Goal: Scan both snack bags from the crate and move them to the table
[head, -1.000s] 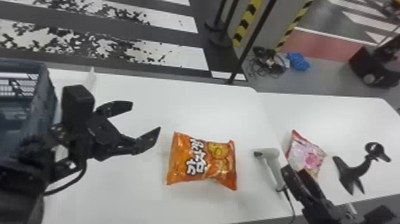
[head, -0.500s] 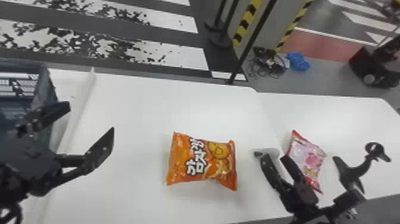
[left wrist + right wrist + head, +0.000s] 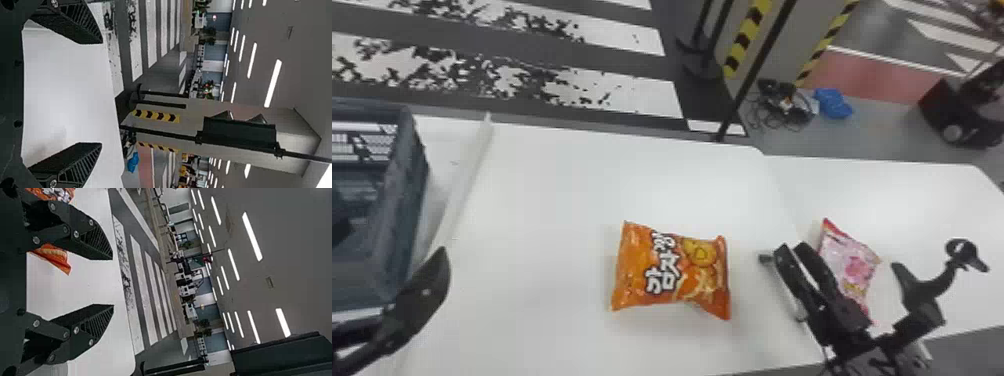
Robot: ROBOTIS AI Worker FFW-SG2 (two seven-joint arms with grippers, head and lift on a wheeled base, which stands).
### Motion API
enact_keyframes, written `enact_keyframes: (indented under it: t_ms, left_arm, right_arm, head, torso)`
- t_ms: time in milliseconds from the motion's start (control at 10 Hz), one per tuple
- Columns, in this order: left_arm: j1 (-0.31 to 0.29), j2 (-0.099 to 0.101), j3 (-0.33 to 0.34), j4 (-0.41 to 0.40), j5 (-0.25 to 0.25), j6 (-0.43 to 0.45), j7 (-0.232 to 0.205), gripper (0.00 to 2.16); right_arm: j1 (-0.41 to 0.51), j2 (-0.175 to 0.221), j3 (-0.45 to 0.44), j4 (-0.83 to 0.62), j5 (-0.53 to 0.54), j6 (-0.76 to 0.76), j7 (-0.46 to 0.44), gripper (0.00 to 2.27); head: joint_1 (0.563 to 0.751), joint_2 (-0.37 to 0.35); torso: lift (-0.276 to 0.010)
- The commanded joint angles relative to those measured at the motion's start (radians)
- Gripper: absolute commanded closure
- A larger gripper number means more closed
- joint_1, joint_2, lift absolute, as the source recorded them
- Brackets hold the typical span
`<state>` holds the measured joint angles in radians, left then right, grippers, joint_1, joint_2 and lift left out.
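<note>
My left gripper (image 3: 423, 296) is at the near right corner of the crate (image 3: 407, 200), partly cut off by the edge. In the left wrist view the left gripper (image 3: 101, 93) stands open with nothing between its fingers. The orange snack bag (image 3: 672, 272) lies flat on the table, with part of the orange bag (image 3: 55, 258) behind a finger in the right wrist view. Farther right lies the pink snack bag (image 3: 849, 265), partly covered by my right gripper (image 3: 852, 270). The right gripper (image 3: 112, 282) is open and empty. Beneath its left finger is the white scanner (image 3: 798, 306), mostly hidden.
A low white ridge (image 3: 463, 182) runs between the crate and the white table (image 3: 557, 200). A dark pole (image 3: 757, 70) stands beyond the far edge, with cables and a blue item (image 3: 833, 103) on the floor.
The left gripper has moved left, away from the orange bag and to the crate. The right gripper has shifted left and farther from the robot, over the scanner. Both bags have stayed put.
</note>
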<state>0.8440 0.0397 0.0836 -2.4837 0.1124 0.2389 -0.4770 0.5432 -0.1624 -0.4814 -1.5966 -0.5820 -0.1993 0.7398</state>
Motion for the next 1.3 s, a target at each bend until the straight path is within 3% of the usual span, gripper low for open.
enact_keyframes:
  t_ms: [0, 100, 200, 300, 500, 700, 800, 1000, 1200]
  left_arm:
    - [0.024, -0.018, 0.051, 0.009, 0.047, 0.006, 0.000, 0.07]
    - [0.033, -0.037, 0.096, 0.016, 0.086, 0.012, -0.003, 0.08]
    - [0.044, -0.042, 0.137, 0.023, 0.119, 0.012, -0.012, 0.08]
    - [0.050, -0.042, 0.170, 0.036, 0.145, 0.015, -0.023, 0.08]
    - [0.050, -0.042, 0.228, 0.075, 0.190, 0.012, -0.043, 0.08]
    - [0.036, -0.027, 0.260, 0.105, 0.222, 0.015, -0.048, 0.08]
    - [0.032, -0.020, 0.262, 0.108, 0.227, 0.015, -0.049, 0.08]
    - [0.020, -0.003, 0.260, 0.124, 0.234, 0.018, -0.049, 0.08]
    - [0.018, 0.008, 0.258, 0.132, 0.239, 0.018, -0.052, 0.08]
  right_arm:
    - [0.000, -0.003, -0.002, 0.006, -0.004, -0.004, 0.001, 1.64]
    - [-0.002, -0.003, 0.009, 0.006, -0.001, -0.004, 0.009, 1.88]
    - [0.001, -0.003, 0.023, -0.008, 0.004, 0.008, 0.032, 1.95]
    - [0.017, -0.005, 0.040, -0.045, 0.010, 0.094, 0.059, 1.95]
    - [0.077, -0.003, 0.103, -0.151, 0.057, 0.186, 0.079, 1.95]
    - [0.104, -0.003, 0.211, -0.229, 0.238, 0.202, 0.081, 1.94]
    - [0.110, -0.005, 0.251, -0.260, 0.295, 0.214, 0.081, 1.71]
    - [0.144, -0.009, 0.351, -0.356, 0.427, 0.229, 0.076, 1.65]
    - [0.147, -0.049, 0.480, -0.368, 0.577, 0.202, -0.014, 1.60]
  head:
    - [0.695, -0.350]
    - [0.695, -0.350]
    - [0.695, -0.350]
    - [0.695, -0.350]
    - [0.695, -0.270]
    - [0.695, -0.118]
    - [0.695, -0.031]
    - [0.695, 0.069]
    - [0.695, 0.187]
  torso:
    - [-0.087]
    - [-0.087]
    - [-0.087]
    - [-0.087]
    - [-0.087]
    - [-0.087]
    - [-0.087]
    - [-0.087]
    - [-0.087]
